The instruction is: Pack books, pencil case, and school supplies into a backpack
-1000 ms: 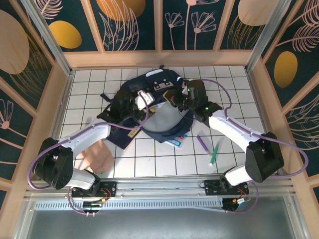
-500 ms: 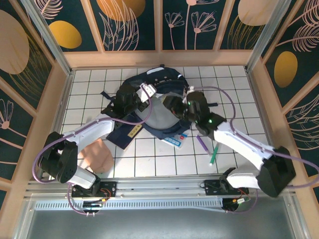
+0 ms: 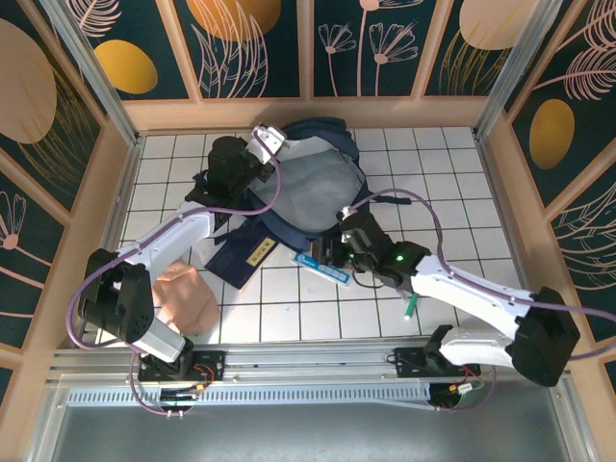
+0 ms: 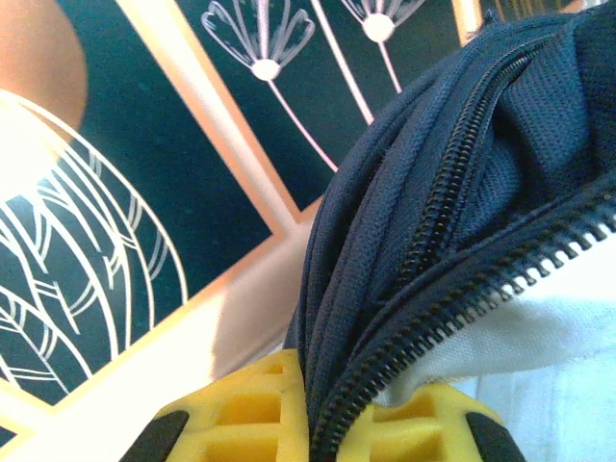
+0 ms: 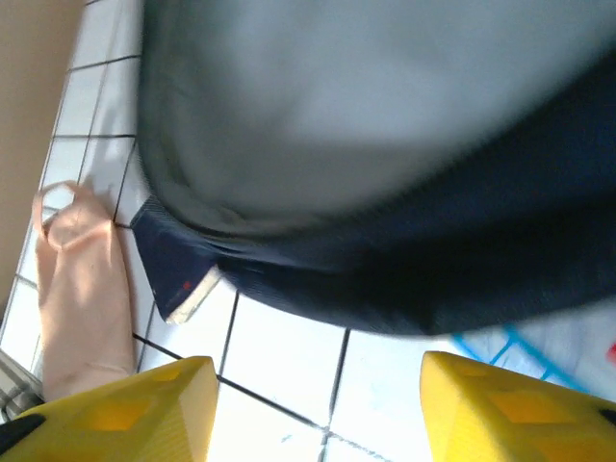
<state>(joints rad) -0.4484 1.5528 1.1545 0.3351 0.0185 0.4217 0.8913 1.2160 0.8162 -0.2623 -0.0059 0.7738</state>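
No brand or word can be read anywhere. The book [image 3: 252, 255] carries a yellow label strip with dark marks too small to make out. A pale flat card [image 3: 322, 268] printed in light blue is just as illegible.

The backpack [image 3: 313, 183] lies at the middle of the bench's [image 3: 452, 192] far edge, its grey-white panel facing up. The left pincer [image 3: 274, 154] is at the backpack's far left rim. In the left wrist view its yellow fingers [image 4: 241, 419] are pressed together on the dark fabric beside the zip [image 4: 462, 183]. The book lies left of the bench's middle, its far end tucked under the backpack's near edge. The right pincer [image 3: 332, 252] hangs over the card at the middle of the bench. Its jaws are spread with nothing between them, and white tile shows in the gap in the right wrist view.

The peach pencil case [image 3: 188, 298] rests near the near left corner, apart from the book. A green pen [image 3: 411, 306] lies toward the near right, partly hidden by the right arm. Bare tiles run along the right edge and in both far corners.

The bench is white tile with dark grout inside a pale wooden rim. The walls [image 3: 250, 48] are dark teal panels with pale plant drawings and orange ovals.
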